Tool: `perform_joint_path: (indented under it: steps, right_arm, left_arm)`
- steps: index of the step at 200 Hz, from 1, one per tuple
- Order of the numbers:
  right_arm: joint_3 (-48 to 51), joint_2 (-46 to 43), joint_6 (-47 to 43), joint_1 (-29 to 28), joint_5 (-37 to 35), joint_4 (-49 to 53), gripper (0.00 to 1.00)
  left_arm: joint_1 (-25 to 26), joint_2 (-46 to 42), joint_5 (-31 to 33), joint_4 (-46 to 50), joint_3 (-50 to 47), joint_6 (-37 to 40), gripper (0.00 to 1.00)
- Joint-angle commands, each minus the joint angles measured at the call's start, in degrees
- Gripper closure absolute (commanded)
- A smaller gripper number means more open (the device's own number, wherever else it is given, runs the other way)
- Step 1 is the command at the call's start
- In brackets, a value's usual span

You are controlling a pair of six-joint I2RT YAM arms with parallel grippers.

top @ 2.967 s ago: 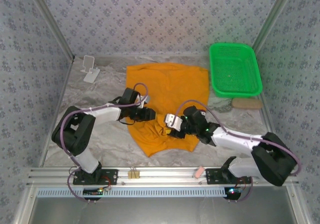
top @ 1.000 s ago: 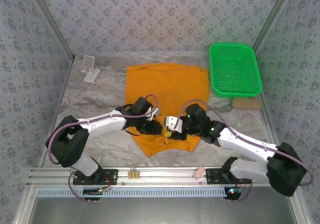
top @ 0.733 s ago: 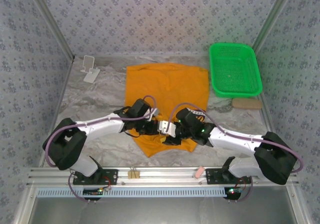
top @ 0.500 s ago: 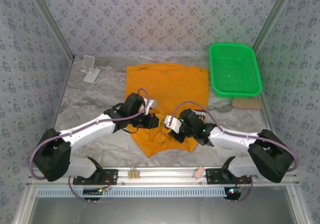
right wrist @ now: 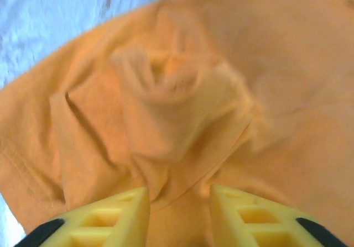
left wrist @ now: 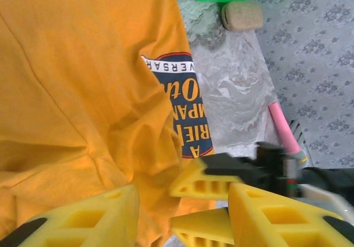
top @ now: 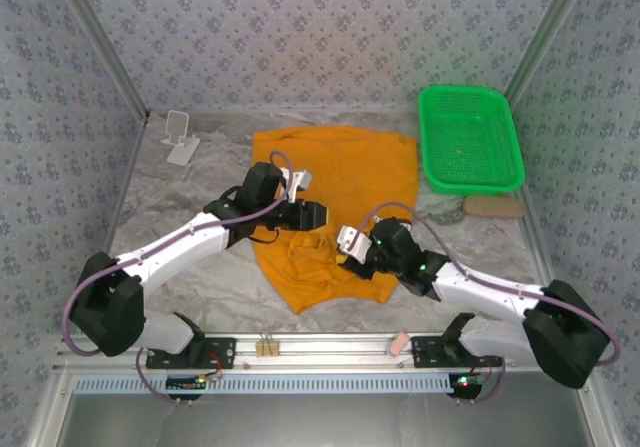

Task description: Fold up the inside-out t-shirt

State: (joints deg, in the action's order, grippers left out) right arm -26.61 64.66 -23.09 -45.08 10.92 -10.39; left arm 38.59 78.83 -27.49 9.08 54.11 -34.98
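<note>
The orange t-shirt [top: 345, 182] lies spread on the marble table, its near part bunched into wrinkles [top: 305, 255]. In the left wrist view the t-shirt [left wrist: 72, 75] shows a turned-up edge with a dark-and-white lettered print [left wrist: 188, 111]. My left gripper [top: 318, 214] hovers over the shirt's left middle; its jaws [left wrist: 182, 208] stand open with nothing between them. My right gripper [top: 345, 250] is low over the wrinkled near part; its yellow fingers [left wrist: 213, 182] show ahead of the left one. It [right wrist: 180, 205] is open, its fingers straddling a crease of the t-shirt [right wrist: 182, 109].
A green basket [top: 470, 137] stands at the back right, with a tan sponge [top: 493, 207] in front of it. A white stand [top: 180, 137] sits at the back left. A pink block [left wrist: 285, 131] lies on the front rail.
Both grippers had met over the bunched near part of the shirt and shut; now both are open. The left arm has drawn back toward the shirt's middle, the right has shifted slightly right.
</note>
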Motion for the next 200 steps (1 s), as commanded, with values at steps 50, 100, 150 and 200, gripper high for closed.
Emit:
perform_joint_path:
  steps: [50, 100, 150, 200]
  right_arm:
    - [-7.7, 12.2, 5.7, 0.3, 0.6, -8.1, 0.53]
    - [-9.0, 16.5, 9.4, 1.1, 0.9, -8.7, 1.00]
    - [-6.7, 12.5, 19.5, 7.0, -14.4, 2.7, 1.00]
    - [-5.6, 6.7, 33.1, 13.9, -10.9, 6.8, 0.77]
  left_arm:
    - [-5.1, -6.8, 6.2, 6.7, -13.1, 0.0, 0.54]
    - [-1.3, -1.8, 5.1, -6.6, -17.3, -1.6, 0.57]
    - [5.2, -3.7, 2.9, -9.0, -13.8, 7.3, 0.80]
    - [12.3, -4.1, -5.5, -16.4, -13.1, 13.2, 0.86]
